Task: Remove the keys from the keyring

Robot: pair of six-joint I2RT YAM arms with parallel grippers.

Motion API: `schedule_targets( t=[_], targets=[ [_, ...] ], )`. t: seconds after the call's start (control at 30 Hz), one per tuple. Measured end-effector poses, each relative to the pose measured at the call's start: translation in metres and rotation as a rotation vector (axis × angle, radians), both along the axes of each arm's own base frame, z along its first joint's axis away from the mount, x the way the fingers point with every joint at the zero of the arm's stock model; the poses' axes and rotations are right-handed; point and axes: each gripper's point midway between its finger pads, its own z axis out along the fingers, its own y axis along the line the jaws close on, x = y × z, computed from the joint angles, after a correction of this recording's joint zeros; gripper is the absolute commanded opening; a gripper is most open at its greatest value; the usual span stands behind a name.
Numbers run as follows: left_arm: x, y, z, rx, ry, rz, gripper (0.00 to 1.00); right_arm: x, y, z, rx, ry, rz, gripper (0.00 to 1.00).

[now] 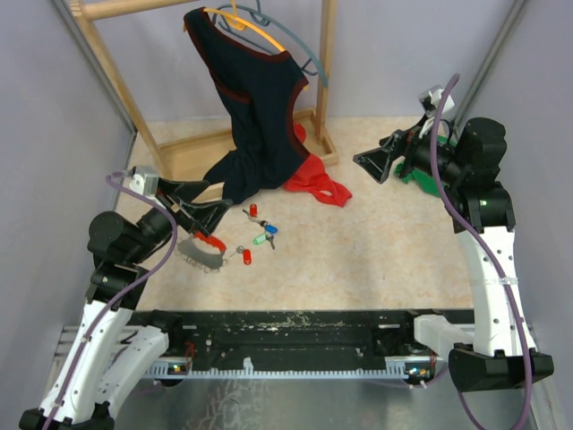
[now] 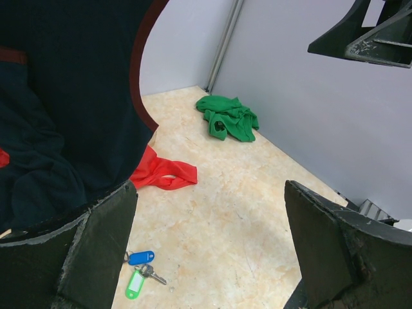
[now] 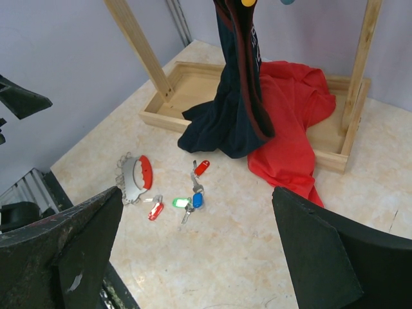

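Note:
The keyring (image 1: 204,252), a silvery toothed strip with a red grip, lies on the table by my left arm; it also shows in the right wrist view (image 3: 134,176). Loose keys lie beside it: red (image 1: 253,211), blue (image 1: 269,230), green (image 1: 259,239) and another red (image 1: 244,257). The right wrist view shows red (image 3: 201,168), blue (image 3: 197,200), green (image 3: 181,203) and red (image 3: 155,210) keys. The left wrist view shows the blue (image 2: 140,257) and green (image 2: 134,284) keys. My left gripper (image 1: 219,194) (image 2: 210,193) is open and empty held high above the table. My right gripper (image 1: 369,170) (image 3: 197,222) is open and empty, held high at the right.
A wooden clothes rack (image 1: 183,152) stands at the back with a dark garment (image 1: 255,116) hanging to the table. A red cloth (image 1: 318,184) lies by its base. A green cloth (image 2: 226,118) lies at the far right corner, behind my right arm.

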Motion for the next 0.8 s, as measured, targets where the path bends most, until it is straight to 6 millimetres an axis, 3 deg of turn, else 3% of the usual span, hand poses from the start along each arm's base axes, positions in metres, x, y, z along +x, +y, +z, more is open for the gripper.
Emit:
schedule_targets(
  t=[0.8],
  targets=[
    [-0.005, 0.0026, -0.0016, 0.016, -0.019, 0.006, 1.0, 0.001, -0.0046, 0.0032, -0.005, -0.015, -0.037, 0.99]
  ],
)
